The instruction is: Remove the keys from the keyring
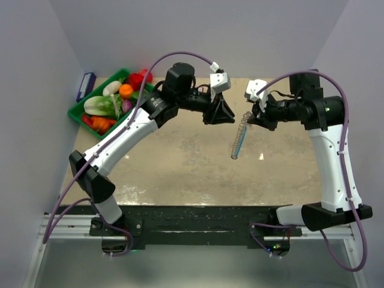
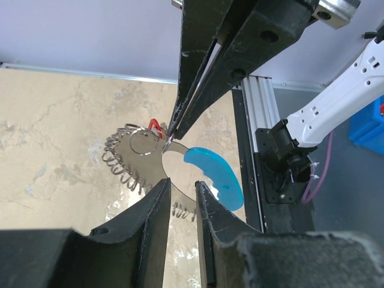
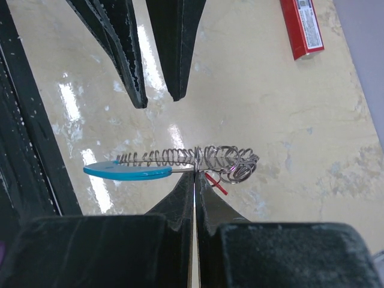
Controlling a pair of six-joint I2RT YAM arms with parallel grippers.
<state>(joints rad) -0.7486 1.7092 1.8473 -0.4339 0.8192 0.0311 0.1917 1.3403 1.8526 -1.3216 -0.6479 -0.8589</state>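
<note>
you're at the start of working a key free. the right gripper (image 3: pixel 195 167) is pinched tight on the keyring (image 3: pixel 129 172), which dangles from it over the table (image 1: pixel 180 168), with the keys (image 3: pixel 231 163) bunched along the loop either side of the clamp point. your left gripper (image 3: pixel 159 101) hangs just beside the ring, fingers a modest way apart, holding nothing and touching nothing. next, i'd judge, bring those fingers onto a single key, close firmly, and slide it toward the ring's split without dragging its neighbours.
</note>
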